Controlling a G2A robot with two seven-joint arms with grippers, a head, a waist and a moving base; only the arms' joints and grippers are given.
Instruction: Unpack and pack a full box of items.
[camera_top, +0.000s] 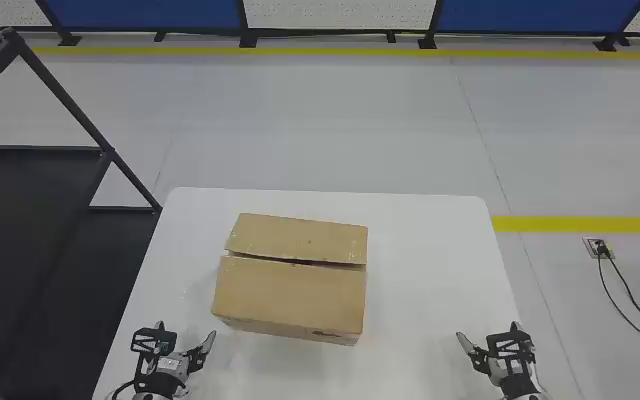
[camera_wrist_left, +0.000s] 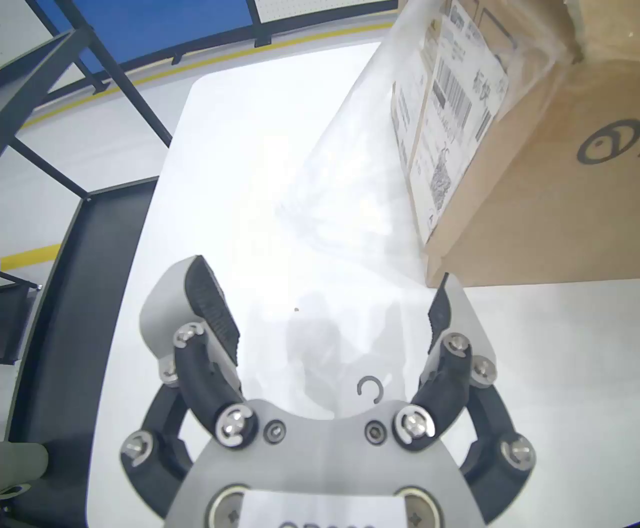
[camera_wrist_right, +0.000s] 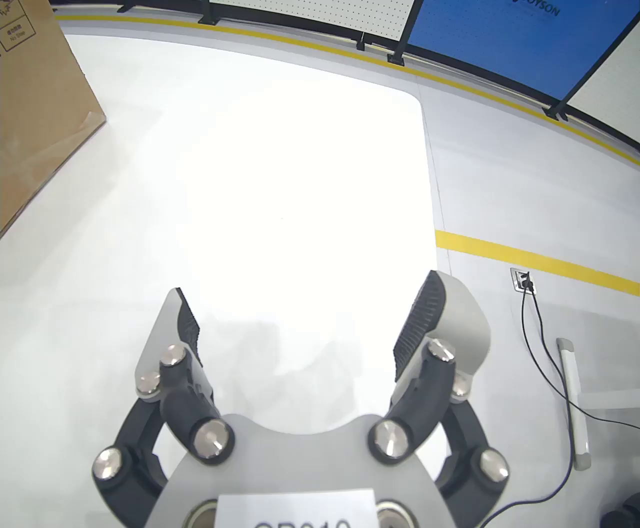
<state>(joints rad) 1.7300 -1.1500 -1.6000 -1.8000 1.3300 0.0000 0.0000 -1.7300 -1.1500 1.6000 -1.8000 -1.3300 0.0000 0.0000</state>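
**Station Status: Closed Box on Table, Both Grippers Open and Unloaded**

**1. Task item**
The cardboard box (camera_top: 290, 290) stands on the white table (camera_top: 430, 270), roughly mid-table and slightly to the left of centre. Its long sides run left to right. The top flaps are folded down and meet at a seam that runs left to right across the lid, nearer the far edge. The contents cannot be seen. The left wrist view shows a printed shipping label (camera_wrist_left: 450, 115) on the left end face of the box.

**2. Left gripper**
The left gripper (camera_wrist_left: 320, 280) is at the near-left corner of the table, pointing toward the far side. Its jaws are spread wide with nothing between them. The ribbed black pads (camera_wrist_left: 212, 310) face bare table surface. The gripper is near the box's near-left corner but does not touch it.

**3. Right gripper**
The right gripper (camera_wrist_right: 305, 287) is at the near-right corner of the table, well apart from the box. Its jaws are likewise spread wide and hold nothing, with bare table surface beyond them.

**4. Surroundings**
- A black metal frame (camera_top: 60, 130) stands to the left of the table.
- A yellow floor line (camera_top: 560, 223) runs to the right of the table.
- A floor socket (camera_top: 598, 247) with a black cable sits near that line.
- Blue panels (camera_top: 140, 12) stand along the far side of the room.
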